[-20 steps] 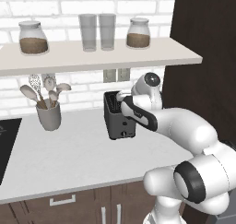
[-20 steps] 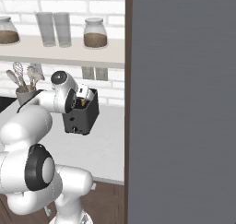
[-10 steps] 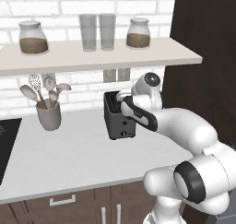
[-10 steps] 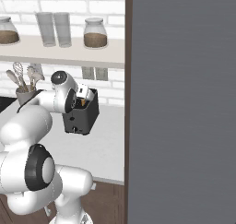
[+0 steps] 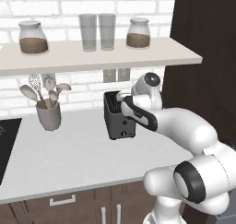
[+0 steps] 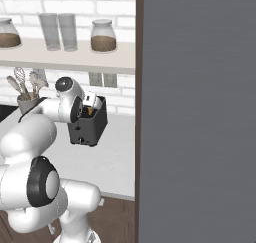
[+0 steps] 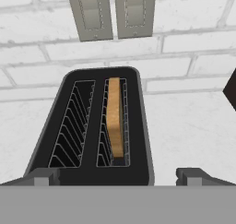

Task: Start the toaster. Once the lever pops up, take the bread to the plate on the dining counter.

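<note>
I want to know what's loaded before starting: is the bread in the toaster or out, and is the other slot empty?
In. The bread stands on edge in one slot of the toaster; the other slot shows bare wire guides.

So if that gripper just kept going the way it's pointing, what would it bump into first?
Most likely the toaster. The open gripper looks down at its top, where the bread stands in the right-hand slot. The wide-set fingertips would probably meet the toaster's rim first, though depth is uncertain.

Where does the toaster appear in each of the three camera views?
Left base view: toaster at centre, on the white worktop, partly behind the arm.
Right base view: centre-left, behind the arm's wrist.
Hand view: lower centre, seen from above, bread in its right slot.
Shared landmark: the wall sockets behind it.
</note>
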